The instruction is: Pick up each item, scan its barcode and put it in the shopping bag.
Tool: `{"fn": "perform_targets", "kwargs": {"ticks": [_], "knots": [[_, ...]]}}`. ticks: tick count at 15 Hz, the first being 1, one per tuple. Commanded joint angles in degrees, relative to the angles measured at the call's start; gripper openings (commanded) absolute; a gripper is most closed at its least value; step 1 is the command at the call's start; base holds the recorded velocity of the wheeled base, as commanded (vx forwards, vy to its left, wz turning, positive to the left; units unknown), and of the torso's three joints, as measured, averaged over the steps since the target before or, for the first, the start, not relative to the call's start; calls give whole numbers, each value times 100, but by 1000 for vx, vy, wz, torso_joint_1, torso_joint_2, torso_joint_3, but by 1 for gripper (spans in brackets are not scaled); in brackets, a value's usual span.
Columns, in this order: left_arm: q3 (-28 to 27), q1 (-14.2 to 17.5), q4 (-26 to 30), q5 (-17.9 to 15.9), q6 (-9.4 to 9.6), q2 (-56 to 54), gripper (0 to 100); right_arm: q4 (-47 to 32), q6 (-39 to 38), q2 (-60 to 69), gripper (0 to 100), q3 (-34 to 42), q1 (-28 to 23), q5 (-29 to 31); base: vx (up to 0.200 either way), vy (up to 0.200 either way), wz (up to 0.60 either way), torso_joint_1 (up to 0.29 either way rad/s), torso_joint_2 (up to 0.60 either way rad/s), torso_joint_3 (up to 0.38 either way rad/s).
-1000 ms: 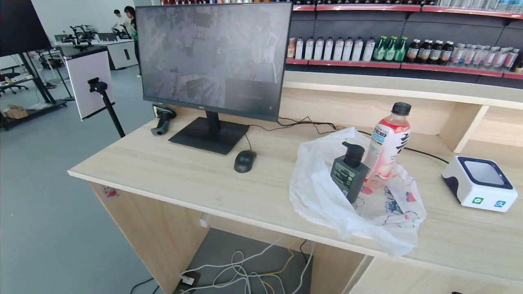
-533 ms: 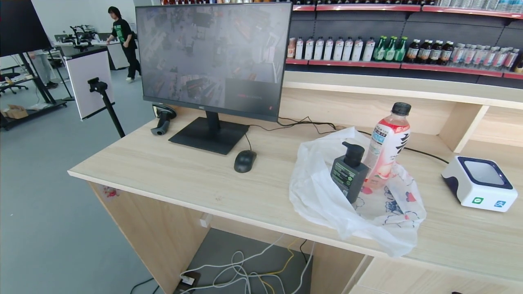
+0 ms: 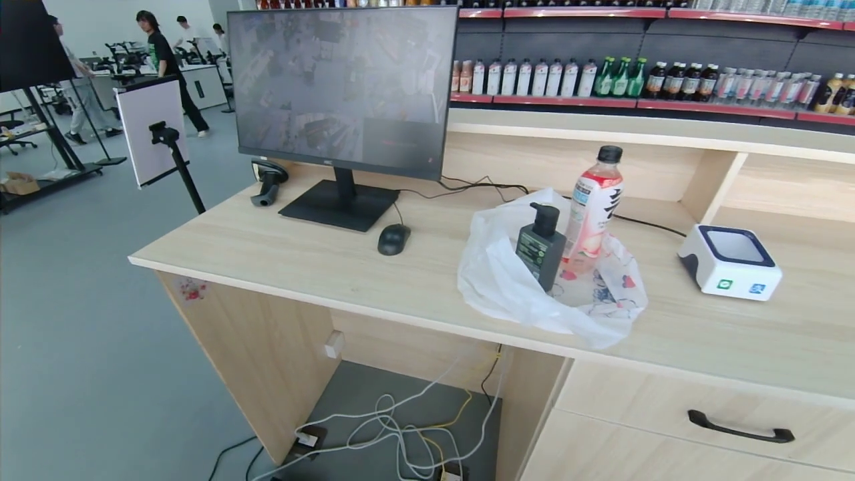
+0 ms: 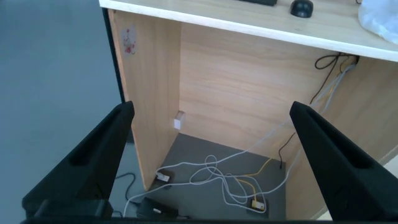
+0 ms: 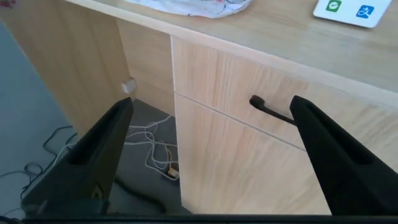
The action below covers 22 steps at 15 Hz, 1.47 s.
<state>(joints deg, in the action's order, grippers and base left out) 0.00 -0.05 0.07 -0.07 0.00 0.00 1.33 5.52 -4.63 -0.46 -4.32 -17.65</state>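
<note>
Shopping bag lies on the tabletop, above both hands; left hand, spread wide apart, hangs low before the cables under it; right hand, likewise apart, faces the drawer handle; pump bottle and drink bottle stand upright in the bag; scanner stands nearby.

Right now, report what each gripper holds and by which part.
Nothing. The left gripper and the right gripper are both open and empty.

Thin crinkled plastic bag; matt pale wood-grain counter; glossy plastic bottle.
</note>
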Motion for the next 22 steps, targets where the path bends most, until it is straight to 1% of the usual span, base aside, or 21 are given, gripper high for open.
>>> {"fn": "perform_targets", "kwargs": {"ticks": [1,3,4,18,19,20,22], "knots": [[0,-4,-7,-1,0,0,100,8,1,-38,100,2,1,-10,0,0,-600,7,2,2],[0,-4,-7,-1,0,0,100,17,1,-38,100,11,1,-10,0,0,-600,-12,-2,2],[0,-4,-7,-1,0,0,100,17,1,-38,100,11,1,-10,0,0,0,0,0,0],[0,-4,-7,-1,0,0,100,17,10,-38,100,11,1,-1,0,-200,0,4,3,3],[0,-4,-7,-1,44,0,100,17,1,-38,100,11,1,7,0,-200,0,2,2,2],[0,-4,-7,-10,88,0,100,25,-16,-38,100,11,1,16,0,0,0,0,0,0],[0,-4,1,-10,62,0,100,25,-16,-38,100,11,1,16,0,0,0,0,0,0]]}}
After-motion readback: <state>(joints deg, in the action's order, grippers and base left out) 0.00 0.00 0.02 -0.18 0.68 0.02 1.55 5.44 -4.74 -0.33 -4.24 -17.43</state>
